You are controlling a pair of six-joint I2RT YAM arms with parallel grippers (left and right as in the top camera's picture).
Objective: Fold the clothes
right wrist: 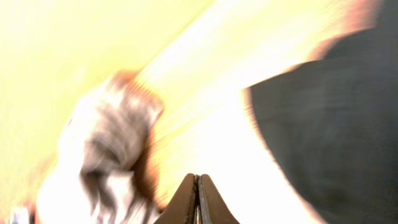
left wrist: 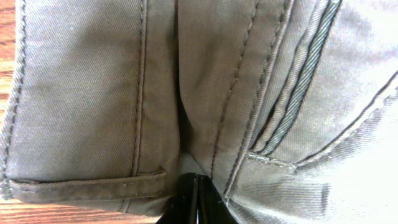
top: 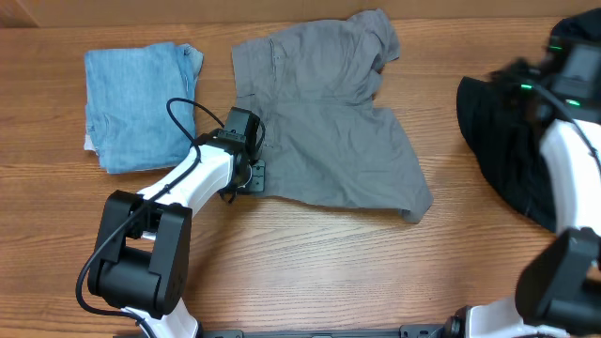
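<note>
Left pincer [top: 255,175] closed at grey shorts' [top: 329,122] left edge.

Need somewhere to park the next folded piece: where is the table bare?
Widest bare wood: the front strip below the grey shorts, between the arm bases. A narrower lane runs between the shorts and the black garment. Crowded: the gap between the folded blue denim and the shorts, where the left arm reaches in.

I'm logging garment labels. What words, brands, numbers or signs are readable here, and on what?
None can be read.
The gray shorts show only plain stitching; the folded blue jeans and the black garment show no label.
The right wrist view is too blurred to tell.
</note>
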